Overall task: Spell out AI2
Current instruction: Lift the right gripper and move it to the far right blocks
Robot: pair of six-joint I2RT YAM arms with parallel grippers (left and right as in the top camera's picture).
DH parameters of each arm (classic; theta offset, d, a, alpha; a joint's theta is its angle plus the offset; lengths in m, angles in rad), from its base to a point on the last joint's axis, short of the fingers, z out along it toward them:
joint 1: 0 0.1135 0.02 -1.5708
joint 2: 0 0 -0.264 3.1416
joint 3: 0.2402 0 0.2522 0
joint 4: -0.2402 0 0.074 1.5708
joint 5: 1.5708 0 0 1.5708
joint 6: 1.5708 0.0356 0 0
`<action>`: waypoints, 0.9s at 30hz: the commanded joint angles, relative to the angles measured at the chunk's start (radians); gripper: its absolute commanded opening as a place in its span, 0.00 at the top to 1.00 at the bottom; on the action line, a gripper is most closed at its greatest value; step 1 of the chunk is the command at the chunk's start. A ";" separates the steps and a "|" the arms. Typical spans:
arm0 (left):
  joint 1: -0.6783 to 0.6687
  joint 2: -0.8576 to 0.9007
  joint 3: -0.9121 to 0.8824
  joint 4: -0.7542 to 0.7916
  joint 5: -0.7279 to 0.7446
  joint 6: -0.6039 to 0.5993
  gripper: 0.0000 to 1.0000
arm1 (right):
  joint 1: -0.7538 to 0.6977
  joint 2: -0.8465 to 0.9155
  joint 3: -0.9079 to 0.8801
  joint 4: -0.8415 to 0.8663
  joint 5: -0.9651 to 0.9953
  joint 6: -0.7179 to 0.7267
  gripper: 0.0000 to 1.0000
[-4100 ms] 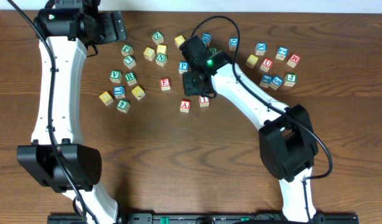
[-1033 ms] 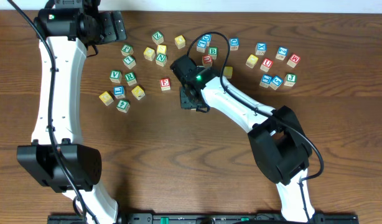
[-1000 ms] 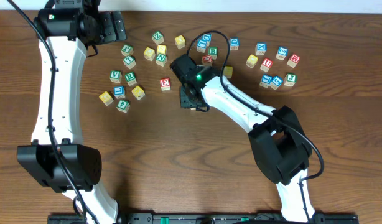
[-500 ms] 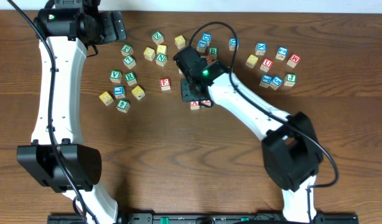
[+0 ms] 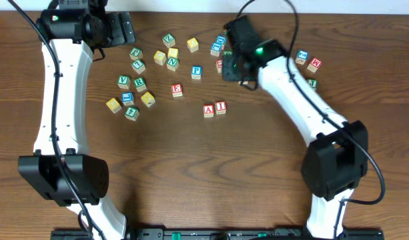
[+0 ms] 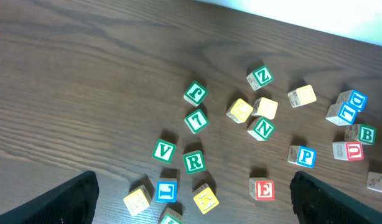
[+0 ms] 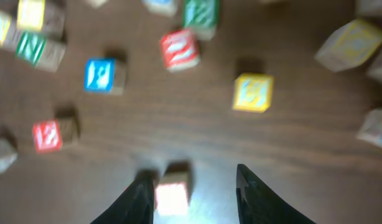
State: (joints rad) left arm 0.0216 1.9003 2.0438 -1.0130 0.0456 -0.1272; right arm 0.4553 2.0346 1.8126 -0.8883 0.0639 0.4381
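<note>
**Status of the row.** The "A" cube (image 5: pixel 208 111) and the "I" cube (image 5: pixel 220 107) are set side by side near the middle of the worktop (image 5: pixel 191 173), well apart from the loose cubes. Whether they touch cannot be told. "A" is on the left and "I" on the right, so the word reads in order from the robot's side. The worktop to the right of "I" is bare, judged to be kept for the third character.

**Third cube.** The "2" cube is not yet in the row. Its face cannot be read in any view, so its position cannot be given. The blue "P" cube (image 5: pixel 196 71) is not the one required.

**Right tool.** The right tool (image 7: pixel 192 177) is moving above the upper cluster of cubes, judged to be on its way to the next pick. Its fingers are apart and nothing is clamped. A blurred cube (image 7: pixel 172 196) is seen just beside the left finger, not gripped.

**Left tool.** The left tool (image 6: pixel 194 186) is parked at the far left corner with its fingers fully apart and empty, judged to be kept clear of the working arm.

**Count.**
- Cubes in the row: two.
- Cubes lacking: one.
- Loose cubes visible overhead: about twenty, with some hidden beneath the right arm.
- Tools: two.
</note>
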 commanded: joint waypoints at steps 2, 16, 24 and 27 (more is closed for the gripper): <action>0.000 0.007 0.007 0.000 -0.009 0.002 0.02 | -0.095 -0.019 0.024 0.039 0.056 -0.027 0.62; 0.000 0.007 0.007 0.000 -0.009 0.002 0.02 | -0.253 -0.016 0.024 0.090 0.073 -0.027 0.62; 0.000 0.007 0.007 0.000 -0.009 0.002 0.02 | -0.314 0.026 0.024 0.149 0.070 -0.058 0.60; 0.000 0.007 0.007 0.000 -0.009 0.002 0.02 | -0.337 0.042 0.024 0.163 0.060 -0.094 0.60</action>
State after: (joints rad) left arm 0.0216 1.9003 2.0438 -1.0130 0.0456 -0.1276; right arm 0.1467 2.0457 1.8172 -0.7345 0.1238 0.3946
